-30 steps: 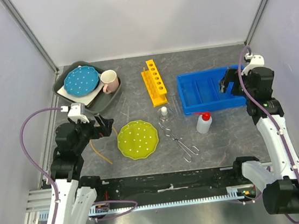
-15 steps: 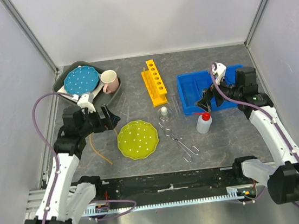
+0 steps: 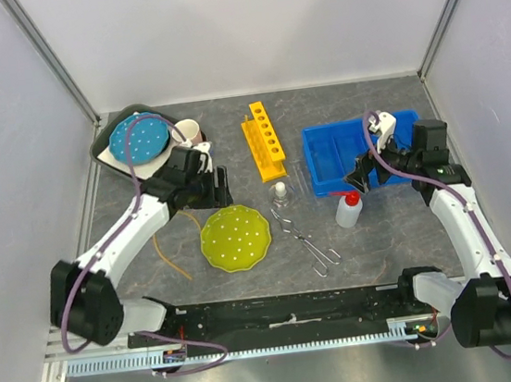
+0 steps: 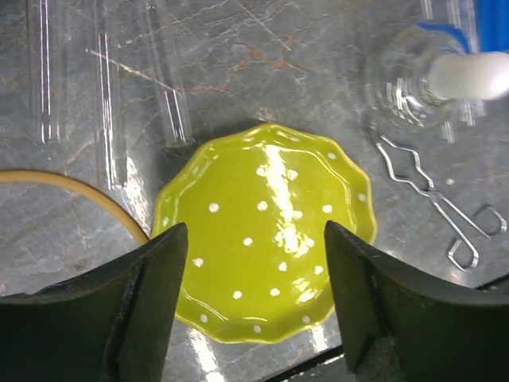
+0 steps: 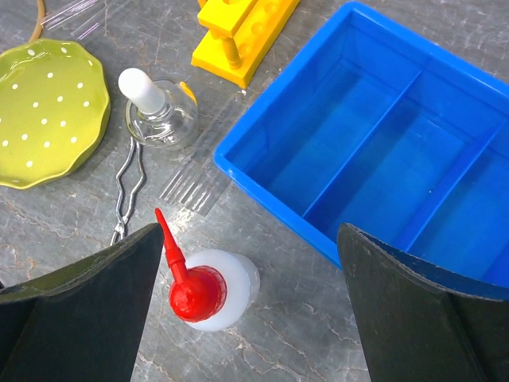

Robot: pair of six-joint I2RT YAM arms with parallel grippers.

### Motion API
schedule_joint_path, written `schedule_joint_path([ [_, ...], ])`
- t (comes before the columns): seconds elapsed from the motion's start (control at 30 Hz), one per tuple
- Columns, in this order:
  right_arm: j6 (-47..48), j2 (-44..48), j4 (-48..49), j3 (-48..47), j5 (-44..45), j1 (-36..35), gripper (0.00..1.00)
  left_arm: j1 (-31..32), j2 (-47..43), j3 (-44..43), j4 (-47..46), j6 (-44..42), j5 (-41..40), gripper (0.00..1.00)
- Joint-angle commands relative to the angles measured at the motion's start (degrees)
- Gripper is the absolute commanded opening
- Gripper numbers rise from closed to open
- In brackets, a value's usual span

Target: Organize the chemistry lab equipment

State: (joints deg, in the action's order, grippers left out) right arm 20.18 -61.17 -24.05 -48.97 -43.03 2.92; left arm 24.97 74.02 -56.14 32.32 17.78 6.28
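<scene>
Lab equipment is spread across the centre of the top view: yellow rack uppermost, flask and tongs below it, squeeze bottle right of them. Left gripper and right gripper are held spread apart.

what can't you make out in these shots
Tubes: left wrist view, cut off by the top edge; too faint in the top view to count.
Mug: top view, partly behind the left arm.
Tray: right wrist view, cut off by the right edge.
Tongs: right wrist view, lower end behind a finger.
Rack: right wrist view, cut off by the top edge.
</scene>
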Motion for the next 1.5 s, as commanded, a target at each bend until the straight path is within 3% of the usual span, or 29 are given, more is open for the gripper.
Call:
schedule_joint_path([
  [0.0,0.6,2.3,2.3,0.7,-1.0,0.9,0.98,0.9,8.2,-7.6,3.3,-2.4,-5.7,0.74],
  [0.27,0.9,2.7,2.2,1.1,-0.5,1.0,0.98,1.4,19.0,-14.0,4.1,-5.3,-7.4,0.71],
  [0.6,1.3,2.8,2.3,1.3,-0.6,1.0,0.98,1.4,29.2,-20.4,4.8,-6.9,-10.6,0.59],
  [0.77,1.3,2.6,2.3,1.4,-1.1,1.0,0.98,1.4,32.7,-23.2,5.9,-6.6,-13.5,0.52],
  [1.47,1.3,2.5,2.3,1.5,-2.2,1.0,0.98,0.5,42.9,-29.5,7.8,-7.2,-15.4,0.45],
])
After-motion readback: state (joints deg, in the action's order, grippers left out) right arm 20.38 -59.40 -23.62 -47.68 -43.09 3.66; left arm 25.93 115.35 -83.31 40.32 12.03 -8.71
